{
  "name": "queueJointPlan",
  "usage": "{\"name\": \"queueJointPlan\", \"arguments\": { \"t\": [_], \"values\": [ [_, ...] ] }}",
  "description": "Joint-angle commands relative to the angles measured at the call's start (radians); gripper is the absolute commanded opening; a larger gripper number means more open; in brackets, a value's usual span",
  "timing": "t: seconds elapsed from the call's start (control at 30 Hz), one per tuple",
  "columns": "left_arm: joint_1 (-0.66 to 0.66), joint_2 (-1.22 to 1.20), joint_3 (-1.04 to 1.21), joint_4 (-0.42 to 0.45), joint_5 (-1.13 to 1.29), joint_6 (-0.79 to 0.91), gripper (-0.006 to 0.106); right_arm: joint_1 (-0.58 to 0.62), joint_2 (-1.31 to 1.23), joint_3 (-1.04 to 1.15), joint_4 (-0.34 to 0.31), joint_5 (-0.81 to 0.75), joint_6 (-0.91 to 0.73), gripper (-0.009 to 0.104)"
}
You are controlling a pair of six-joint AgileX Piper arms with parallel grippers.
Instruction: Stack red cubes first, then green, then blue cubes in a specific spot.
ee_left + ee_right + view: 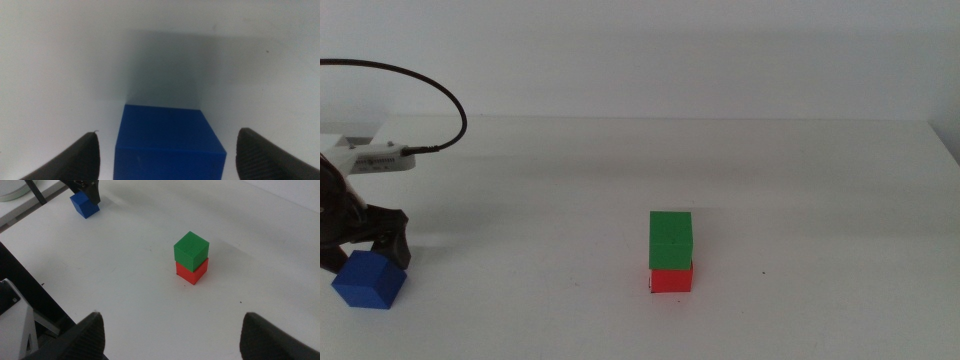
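Blue cube (367,280) sits at about eight o'clock on the white table (800,180), partly cut off in our left wrist view, where its lower part runs out of the picture. We see the left gripper (167,155) spread wide around it, a dark jaw on each side with clear gaps, not touching. Most of that arm is cut off in the middle view. Near six o'clock, well apart, the green cube (671,239) rests on the red cube (671,279), hiding its top. Our right gripper (172,335) hangs spread apart above the table, holding nothing.
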Motion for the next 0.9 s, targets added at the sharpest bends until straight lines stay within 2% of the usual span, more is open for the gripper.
{"name": "queueJointPlan", "arguments": {
  "t": [0.0, 0.1, 0.13, 0.27, 0.37, 0.43, 0.5, 0.6, 0.7, 0.77, 0.83, 0.87],
  "values": [
    [0.0, 0.006, 0.001, -0.006, -0.006, 0.003, 0.09, 0.001, -0.004, 0.006, -0.006, -0.01, -0.008, 0.091],
    [0.0, 0.008, 0.001, -0.012, 0.008, 0.003, 0.081, 0.001, -0.004, 0.006, -0.006, -0.01, -0.008, 0.091],
    [0.0, 0.01, 0.001, -0.012, 0.016, 0.003, 0.075, 0.001, -0.004, 0.006, -0.006, -0.01, -0.008, 0.091],
    [0.002, 0.003, -0.001, -0.02, 0.065, -0.033, 0.032, 0.001, -0.004, 0.006, -0.006, -0.01, -0.008, 0.091],
    [-0.004, -0.063, -0.001, -0.072, 0.096, -0.043, 0.001, 0.001, -0.004, 0.006, -0.006, -0.01, -0.008, 0.091],
    [-0.034, -0.135, -0.007, -0.089, 0.098, -0.083, -0.002, 0.001, -0.004, 0.006, -0.006, -0.01, -0.008, 0.091],
    [-0.107, -0.204, -0.035, -0.038, 0.13, -0.189, -0.002, 0.001, -0.004, 0.006, -0.006, -0.01, -0.008, 0.091],
    [-0.265, -0.233, -0.156, 0.088, 0.246, -0.394, -0.002, 0.001, -0.004, 0.006, -0.006, -0.01, -0.008, 0.091],
    [-0.438, -0.204, -0.321, 0.11, 0.275, -0.585, -0.002, 0.001, -0.004, 0.006, -0.006, -0.01, -0.008, 0.091],
    [-0.57, -0.173, -0.435, 0.128, 0.275, -0.799, -0.002, 0.001, -0.004, 0.006, -0.006, -0.01, -0.008, 0.091],
    [-0.708, -0.146, -0.496, 0.19, 0.275, -0.936, -0.002, 0.001, -0.004, 0.006, -0.006, -0.01, -0.008, 0.091],
    [-0.774, -0.131, -0.524, 0.249, 0.275, -0.988, -0.002, 0.001, -0.004, 0.006, -0.006, -0.01, -0.008, 0.091]
  ]
}}
